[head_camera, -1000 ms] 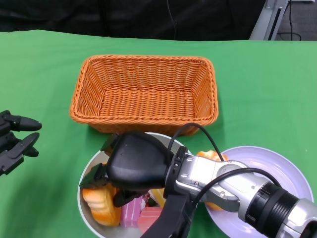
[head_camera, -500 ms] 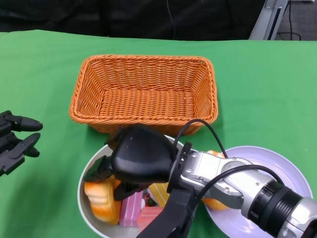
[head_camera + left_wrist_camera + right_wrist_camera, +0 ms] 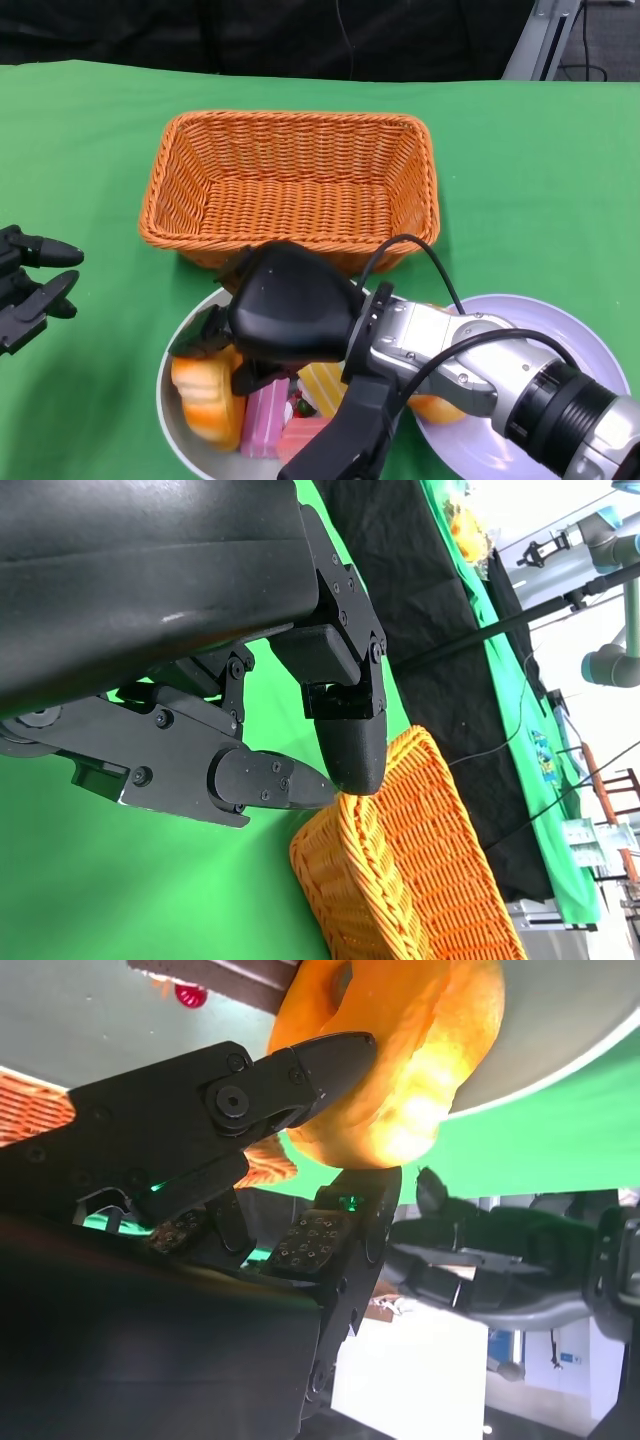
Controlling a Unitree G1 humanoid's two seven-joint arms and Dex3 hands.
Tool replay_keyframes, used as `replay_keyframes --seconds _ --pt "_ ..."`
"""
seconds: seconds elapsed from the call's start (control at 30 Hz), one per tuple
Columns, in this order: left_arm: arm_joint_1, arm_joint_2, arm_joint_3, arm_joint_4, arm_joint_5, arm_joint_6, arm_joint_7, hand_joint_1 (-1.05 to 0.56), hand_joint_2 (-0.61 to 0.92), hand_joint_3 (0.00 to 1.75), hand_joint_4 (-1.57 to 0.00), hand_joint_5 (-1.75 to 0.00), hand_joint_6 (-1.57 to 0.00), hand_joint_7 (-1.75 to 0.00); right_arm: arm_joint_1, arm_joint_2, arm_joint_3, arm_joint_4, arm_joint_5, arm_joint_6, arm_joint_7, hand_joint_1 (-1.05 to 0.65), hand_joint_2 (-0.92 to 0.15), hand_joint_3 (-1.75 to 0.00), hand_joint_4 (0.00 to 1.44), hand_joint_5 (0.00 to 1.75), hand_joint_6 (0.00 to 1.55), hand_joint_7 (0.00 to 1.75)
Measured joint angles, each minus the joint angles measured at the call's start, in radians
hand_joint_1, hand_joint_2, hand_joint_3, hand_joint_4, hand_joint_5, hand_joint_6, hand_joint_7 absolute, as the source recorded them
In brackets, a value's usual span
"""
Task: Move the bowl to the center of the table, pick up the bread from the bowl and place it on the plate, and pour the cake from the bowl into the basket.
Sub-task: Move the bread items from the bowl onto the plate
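The white bowl [image 3: 172,432] stands at the near edge of the table, just in front of the orange wicker basket [image 3: 290,180]. My right hand [image 3: 290,315] reaches into it and pinches the orange bread [image 3: 205,395] at the bowl's left side. The right wrist view shows the fingers [image 3: 300,1070] clamped on the bread [image 3: 410,1050] from both sides, with the bowl's wall [image 3: 570,1020] behind. Pink cake pieces [image 3: 265,415] lie in the bowl beside the bread. The lavender plate [image 3: 560,340] sits to the bowl's right. My left hand [image 3: 30,285] hovers partly open at the far left.
An orange piece [image 3: 432,408] shows at the plate's left rim, partly hidden by my right forearm. The basket [image 3: 400,880] holds nothing. Green cloth covers the table; a dark backdrop runs along the far edge.
My right hand has risen a little and drawn the bread up and slightly away from the bowl's floor. The left hand has stayed where it was.
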Motion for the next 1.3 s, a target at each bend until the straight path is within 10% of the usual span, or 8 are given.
replay_keyframes --seconds 0.8,1.3 --pt "-0.003 -0.004 0.002 0.003 -0.022 0.008 -0.001 -0.29 0.92 0.18 -0.77 -1.27 -0.80 -0.97 0.096 -0.052 -0.107 -0.216 0.090 0.003 0.147 -0.53 -0.92 -0.19 0.91 1.59 1.18 0.05" --pt "-0.004 -0.004 -0.004 -0.022 0.010 0.051 0.033 -0.21 0.92 0.18 -0.78 -1.21 -0.89 -0.84 0.161 -0.079 -0.211 -0.379 0.127 0.027 0.180 -0.51 -0.92 -0.01 0.85 1.63 1.21 0.06"
